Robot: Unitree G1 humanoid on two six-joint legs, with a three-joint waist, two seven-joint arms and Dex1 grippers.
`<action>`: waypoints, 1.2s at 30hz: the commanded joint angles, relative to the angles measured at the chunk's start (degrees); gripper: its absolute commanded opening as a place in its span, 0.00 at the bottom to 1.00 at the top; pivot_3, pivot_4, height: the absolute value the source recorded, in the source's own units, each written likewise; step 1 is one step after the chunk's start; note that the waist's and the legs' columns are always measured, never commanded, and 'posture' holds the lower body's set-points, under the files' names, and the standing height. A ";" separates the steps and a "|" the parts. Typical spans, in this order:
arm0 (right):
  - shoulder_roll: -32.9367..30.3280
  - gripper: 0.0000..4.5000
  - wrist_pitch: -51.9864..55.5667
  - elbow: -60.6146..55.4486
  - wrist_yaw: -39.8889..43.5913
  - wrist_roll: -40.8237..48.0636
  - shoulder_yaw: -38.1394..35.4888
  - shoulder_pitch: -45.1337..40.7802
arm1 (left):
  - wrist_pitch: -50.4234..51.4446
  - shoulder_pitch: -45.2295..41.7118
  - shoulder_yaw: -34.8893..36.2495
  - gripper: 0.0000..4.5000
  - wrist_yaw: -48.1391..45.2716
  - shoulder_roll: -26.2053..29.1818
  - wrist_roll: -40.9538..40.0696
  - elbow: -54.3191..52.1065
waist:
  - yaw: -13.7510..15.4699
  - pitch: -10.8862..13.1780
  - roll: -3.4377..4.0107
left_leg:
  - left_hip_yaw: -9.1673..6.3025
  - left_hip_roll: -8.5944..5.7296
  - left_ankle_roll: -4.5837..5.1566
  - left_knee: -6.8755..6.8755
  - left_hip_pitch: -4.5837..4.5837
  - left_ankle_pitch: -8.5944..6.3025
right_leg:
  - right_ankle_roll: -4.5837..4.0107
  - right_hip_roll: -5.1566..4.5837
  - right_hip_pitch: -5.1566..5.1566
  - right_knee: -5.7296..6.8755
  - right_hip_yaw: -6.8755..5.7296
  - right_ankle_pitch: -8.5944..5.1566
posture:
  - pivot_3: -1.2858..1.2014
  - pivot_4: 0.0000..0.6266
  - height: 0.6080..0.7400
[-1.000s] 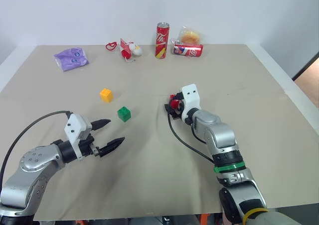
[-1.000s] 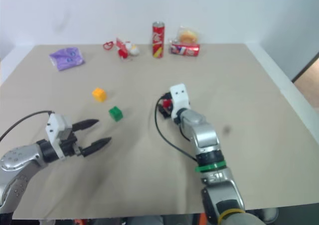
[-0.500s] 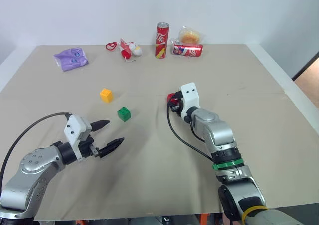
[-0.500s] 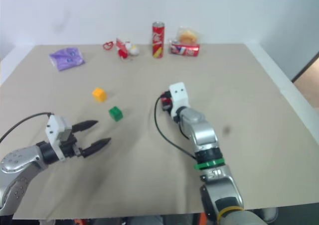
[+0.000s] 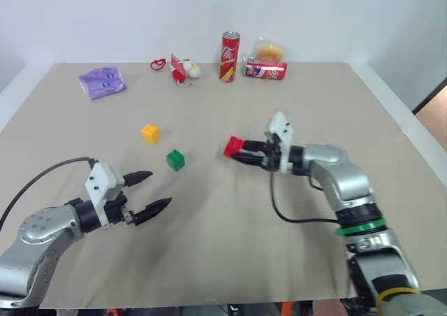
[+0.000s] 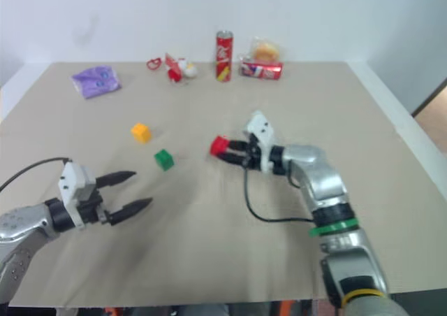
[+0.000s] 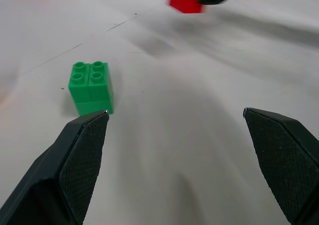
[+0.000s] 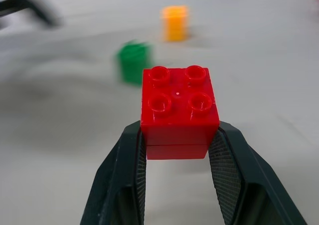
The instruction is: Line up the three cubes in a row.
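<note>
My right gripper (image 5: pixel 241 153) is shut on the red cube (image 5: pixel 232 146) and holds it just above the table, pointing left toward the other cubes. In the right wrist view the red cube (image 8: pixel 178 110) sits studs-up between the fingers (image 8: pixel 124 170). The green cube (image 5: pixel 175 160) rests on the table left of it, and the yellow cube (image 5: pixel 150 133) lies a little farther back and left. My left gripper (image 5: pixel 150 192) hovers open near the front left, with the green cube (image 7: pixel 90 86) just beyond one fingertip (image 7: pixel 84 135).
Along the table's far edge stand an upright red soda can (image 5: pixel 229 47), a lying can (image 5: pixel 266 69), a wrapped bun (image 5: pixel 268 51), small red-and-white toys (image 5: pixel 183 69) and a purple bag (image 5: pixel 102 82). A black cable (image 5: pixel 300 218) hangs from my right wrist.
My right gripper has shut on the red cube, lifted it off the table and swung round to point left. The left arm has stayed in place.
</note>
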 commanded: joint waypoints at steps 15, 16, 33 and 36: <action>0.50 0.27 -30.65 42.30 24.28 -13.89 8.51 -21.27 | 1.14 3.97 0.14 1.00 -1.81 0.91 -1.94 -5.69 | -1.65 0.02 0.00 | 0.05 0.01 0.02 0.04 -0.02 -0.02 | -0.05 0.03 -0.01 0.01 0.07 0.09 | 0.52 0.24 1.00; 0.48 0.27 -31.92 43.72 24.37 -14.69 9.02 -21.39 | 0.91 4.26 0.05 1.00 -1.90 0.83 -1.77 -5.68 | -1.62 0.02 0.00 | 0.05 0.00 0.02 0.04 -0.02 -0.02 | -0.05 0.02 -0.01 0.01 0.08 0.09 | 0.52 0.24 1.00; -0.27 0.27 -34.54 45.02 22.79 -15.63 5.70 -17.45 | -9.16 -6.35 -1.83 1.00 -7.96 -2.02 0.95 10.51 | -1.47 0.01 0.01 | 0.04 -0.05 0.02 0.35 0.06 -0.02 | 0.06 0.00 0.19 0.06 0.10 0.19 | 0.52 0.24 1.00; -0.32 0.27 -32.90 43.97 22.97 -14.94 4.95 -17.20 | -9.57 -8.56 -1.42 1.00 -10.20 -2.54 -1.05 12.41 | -1.47 0.02 0.01 | 0.05 -0.05 0.02 0.37 0.04 -0.02 | 0.08 -0.01 0.18 0.07 0.11 0.21 | 0.52 0.24 1.00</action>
